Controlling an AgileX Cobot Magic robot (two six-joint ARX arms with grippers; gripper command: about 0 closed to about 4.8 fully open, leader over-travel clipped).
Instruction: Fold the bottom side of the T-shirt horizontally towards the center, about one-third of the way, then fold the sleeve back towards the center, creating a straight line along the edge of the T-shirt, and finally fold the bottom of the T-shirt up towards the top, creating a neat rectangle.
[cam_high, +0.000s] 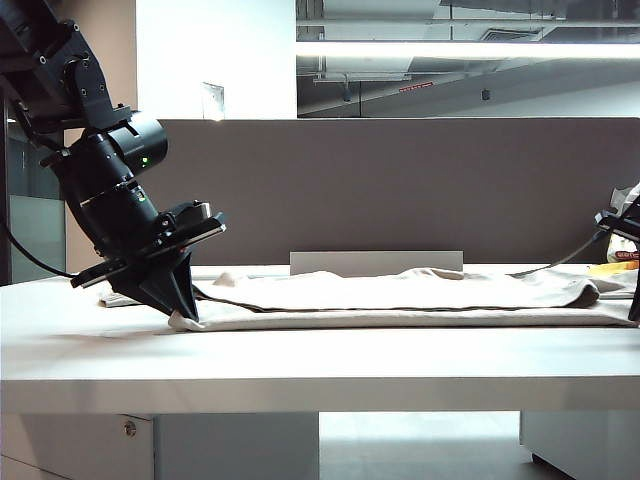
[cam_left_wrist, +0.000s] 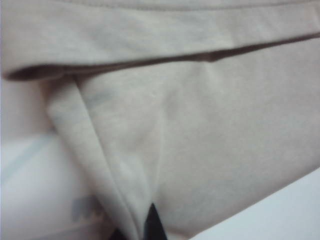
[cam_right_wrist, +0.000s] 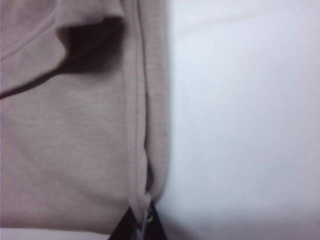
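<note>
Cloth covers most of the white table (cam_high: 300, 370): the beige T-shirt (cam_high: 420, 300) lies flat and folded, stretching from left to right. The left gripper (cam_high: 185, 310) points down at the shirt's left near corner, its jaws squeezed together on the cloth. The right gripper (cam_right_wrist: 142, 222) sits at the far right end, pinched onto the stitched edge (cam_right_wrist: 134, 125), which may be the bottom of the T-shirt. A grey wall (cam_high: 400, 190) stands behind.

Ext cam: low, table-edge level, facing across T-shirt (cam_high: 400, 300). Both wrist cams: v. close, looking down at same cloth.
</note>
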